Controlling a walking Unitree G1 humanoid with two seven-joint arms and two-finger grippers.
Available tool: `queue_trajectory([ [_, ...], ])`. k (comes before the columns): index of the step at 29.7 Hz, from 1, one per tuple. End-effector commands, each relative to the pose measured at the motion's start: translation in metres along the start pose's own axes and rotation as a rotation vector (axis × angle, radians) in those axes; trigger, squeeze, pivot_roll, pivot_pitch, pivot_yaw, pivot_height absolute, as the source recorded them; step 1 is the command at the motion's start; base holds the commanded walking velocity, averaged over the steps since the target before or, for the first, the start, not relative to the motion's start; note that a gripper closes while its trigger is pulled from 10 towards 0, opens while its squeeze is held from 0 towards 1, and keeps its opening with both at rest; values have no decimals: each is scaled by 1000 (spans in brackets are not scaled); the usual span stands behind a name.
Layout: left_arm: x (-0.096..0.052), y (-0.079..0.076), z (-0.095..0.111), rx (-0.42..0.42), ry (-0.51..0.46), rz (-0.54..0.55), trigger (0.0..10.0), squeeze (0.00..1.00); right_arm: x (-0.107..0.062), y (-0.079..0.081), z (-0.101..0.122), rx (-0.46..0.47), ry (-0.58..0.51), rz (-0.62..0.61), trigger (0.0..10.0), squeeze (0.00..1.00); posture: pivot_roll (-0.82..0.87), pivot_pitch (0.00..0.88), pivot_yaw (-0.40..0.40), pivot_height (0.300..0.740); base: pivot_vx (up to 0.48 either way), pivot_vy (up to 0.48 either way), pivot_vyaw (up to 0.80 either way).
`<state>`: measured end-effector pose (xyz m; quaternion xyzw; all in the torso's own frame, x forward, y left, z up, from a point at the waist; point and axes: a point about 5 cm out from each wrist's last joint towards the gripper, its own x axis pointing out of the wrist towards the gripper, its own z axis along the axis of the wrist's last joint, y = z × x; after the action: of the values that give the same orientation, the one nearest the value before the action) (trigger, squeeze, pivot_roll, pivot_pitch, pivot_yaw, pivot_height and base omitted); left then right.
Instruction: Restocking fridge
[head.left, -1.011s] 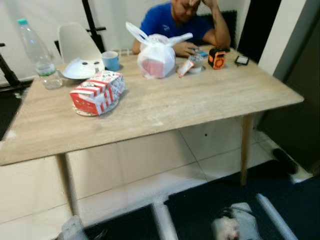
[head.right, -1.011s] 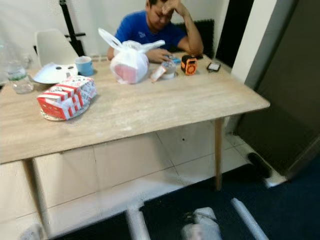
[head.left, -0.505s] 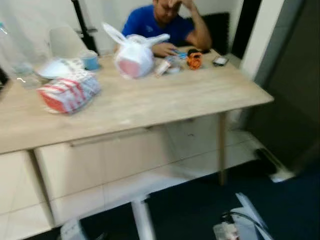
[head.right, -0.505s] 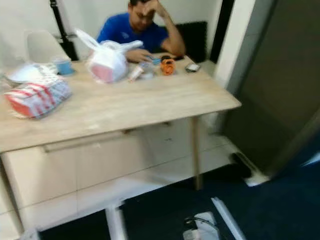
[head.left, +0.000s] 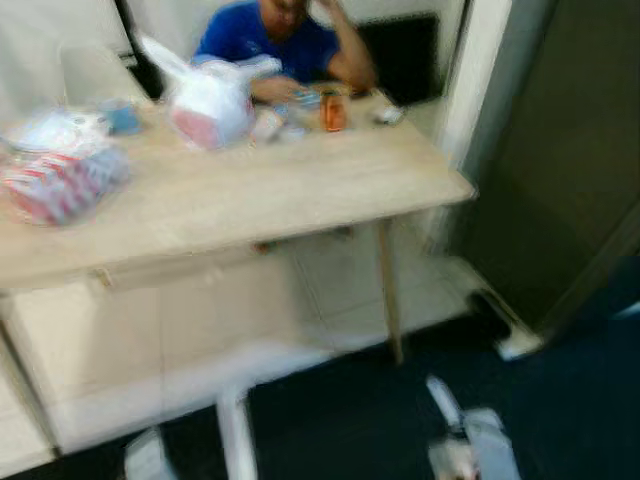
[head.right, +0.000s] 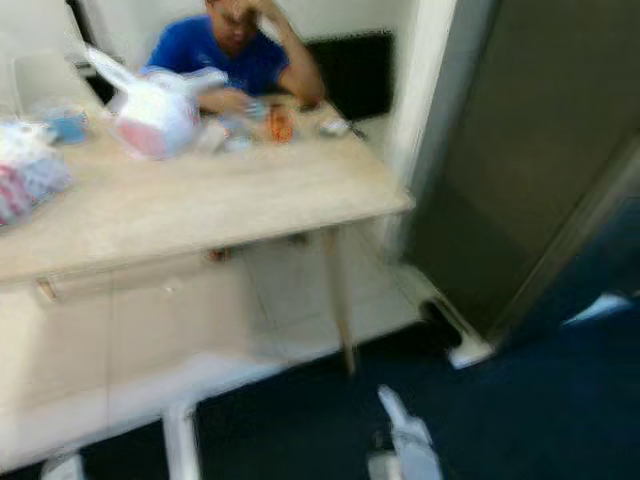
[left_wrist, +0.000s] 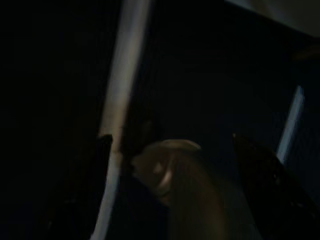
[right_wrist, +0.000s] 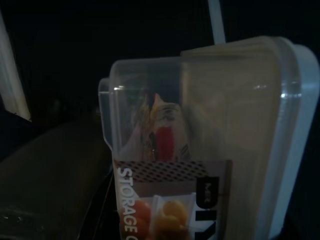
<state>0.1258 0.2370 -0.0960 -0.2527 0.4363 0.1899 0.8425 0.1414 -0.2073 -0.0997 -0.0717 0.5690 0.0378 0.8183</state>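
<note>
A clear plastic storage container (right_wrist: 200, 145) with a printed label and a wrapped packet inside sits right in front of my right wrist camera, held by my right gripper (head.right: 402, 452) low at the picture's bottom edge. It appears in the left eye view as a pale blurred shape (head.left: 478, 448). A tall dark grey front (head.left: 560, 150), possibly the fridge, stands to the right. My left arm (head.left: 148, 455) hangs low at the bottom left; its wrist view is very dark.
A wooden table (head.left: 300, 190) stands ahead on the left with a white plastic bag (head.left: 210, 100), a red-and-white packet (head.left: 60, 185) and small items. A person in a blue shirt (head.left: 265, 40) sits behind it. A white pillar (head.left: 470, 80) separates table and dark front. Dark floor (head.left: 570, 400) lies below.
The whole picture has swung to the right and is more blurred: the table has slid left and the dark grey front takes up more of the right. Nothing on the table moved.
</note>
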Motion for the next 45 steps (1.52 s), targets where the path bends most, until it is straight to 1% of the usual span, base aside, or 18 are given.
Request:
queue_trajectory([
  [1, -1, 2, -1, 1, 7, 6, 10000, 0, -1, -5, 5, 11, -23, -13, 10000, 0, -28, 0, 16, 740, 0, -461, 0],
  [4, -1, 2, -2, 0, 9, 7, 10000, 0, -1, -5, 5, 11, -22, -10, 10000, 0, -29, 0, 17, 740, 0, -461, 0],
  [6, -1, 2, -2, 0, 11, 7, 10000, 0, -1, -3, 7, 22, -39, 19, 10000, 0, -29, 0, 17, 740, 0, -461, 0],
  [8, -1, 2, -2, 0, 12, 6, 10000, 0, -1, -2, 8, 7, -38, 36, 10000, 0, -29, 0, 17, 740, 0, -461, 725],
  [14, -1, 2, -3, 0, 14, 7, 10000, 0, 0, -2, 8, 14, -37, 35, 10000, 0, -31, 0, 20, 740, 0, -463, 731],
  [15, -1, 2, -3, 0, 14, 6, 10000, 0, 0, -2, 6, -3, -24, 23, 10000, 0, -32, 0, 19, 740, 0, -461, 781],
  [20, -1, 2, -2, 1, 14, 6, 10000, 0, 0, -3, 5, -23, -11, 5, 10000, 0, -32, 0, 19, 740, 0, -461, 0],
  [25, -1, 2, -2, 1, 12, 4, 10000, 0, 0, -3, 5, -2, -16, 12, 10000, 0, -31, 0, 20, 740, 0, -461, 0],
  [45, 0, 1, -2, 3, 16, 0, 10000, 0, -1, -5, 8, 15, -23, -3, 10000, 0, -33, 0, 19, 740, 0, -461, 0],
])
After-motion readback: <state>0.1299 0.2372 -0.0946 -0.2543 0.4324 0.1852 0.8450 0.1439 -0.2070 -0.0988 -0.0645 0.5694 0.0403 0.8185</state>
